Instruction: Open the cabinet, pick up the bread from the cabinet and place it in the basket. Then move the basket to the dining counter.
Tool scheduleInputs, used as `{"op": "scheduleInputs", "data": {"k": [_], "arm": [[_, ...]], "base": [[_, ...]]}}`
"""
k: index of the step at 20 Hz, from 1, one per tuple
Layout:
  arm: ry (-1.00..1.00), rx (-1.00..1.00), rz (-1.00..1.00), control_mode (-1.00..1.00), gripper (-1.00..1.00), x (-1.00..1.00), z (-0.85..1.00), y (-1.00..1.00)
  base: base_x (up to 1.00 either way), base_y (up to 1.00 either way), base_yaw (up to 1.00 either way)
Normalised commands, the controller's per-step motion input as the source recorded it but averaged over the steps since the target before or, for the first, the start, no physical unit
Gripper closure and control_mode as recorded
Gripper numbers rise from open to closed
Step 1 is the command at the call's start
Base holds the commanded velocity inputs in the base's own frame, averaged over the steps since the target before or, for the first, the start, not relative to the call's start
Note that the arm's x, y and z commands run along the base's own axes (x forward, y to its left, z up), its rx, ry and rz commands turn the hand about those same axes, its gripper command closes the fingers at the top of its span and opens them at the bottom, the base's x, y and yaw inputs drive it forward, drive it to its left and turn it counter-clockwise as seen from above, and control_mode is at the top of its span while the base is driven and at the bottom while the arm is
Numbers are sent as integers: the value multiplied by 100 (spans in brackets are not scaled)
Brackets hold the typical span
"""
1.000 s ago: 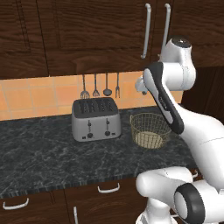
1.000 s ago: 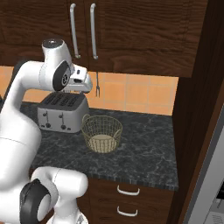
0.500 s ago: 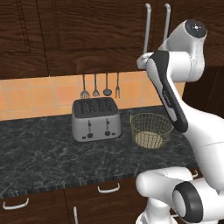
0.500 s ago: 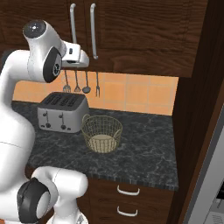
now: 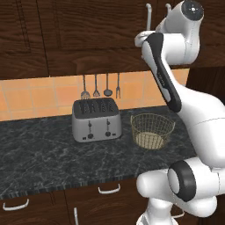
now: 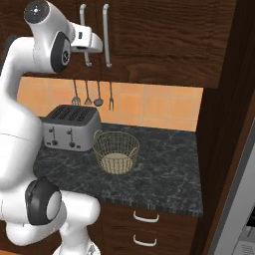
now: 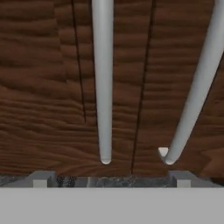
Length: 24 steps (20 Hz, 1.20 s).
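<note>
The cabinet (image 5: pixel 101 30) is dark brown wood, and both doors are shut. Its two silver bar handles (image 6: pixel 106 35) hang side by side. My gripper (image 6: pixel 97 47) is raised just in front of the lower ends of those handles. In the hand view the left handle (image 7: pixel 103 78) and the right handle (image 7: pixel 197 83) run down the door seam (image 7: pixel 142 87), and my gripper (image 7: pixel 111 179) stands open with nothing between its fingertips (image 7: pixel 41 178). The golden wire basket (image 5: pixel 152 130) sits empty on the black counter. The bread is hidden; the dining counter is out of view.
A silver toaster (image 5: pixel 96 119) stands left of the basket on the black marbled counter (image 5: pixel 39 154). Several utensils (image 5: pixel 101 85) hang on the orange tiled wall behind it. Drawers with white handles (image 6: pixel 147 216) lie below. A tall dark panel (image 6: pixel 224 124) borders the right.
The arm has lifted the hand from backsplash height up to the lower ends of the cabinet handles. The jaws stayed open. Basket and toaster have not moved.
</note>
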Motion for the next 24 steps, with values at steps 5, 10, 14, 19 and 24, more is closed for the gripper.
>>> {"op": "scheduleInputs", "data": {"k": [5,10,14,19,24], "arm": [[0,0,0,-100,-100,62,2,4],[2,0,0,-100,-100,83,0,13],[0,0,0,-100,-100,64,0,0],[-22,0,0,-100,-100,36,-21,-1],[-45,0,0,-100,-100,10,-41,-6]], "base": [[0,0,0],[0,0,0],[0,0,0],[0,0,0],[0,0,0]]}}
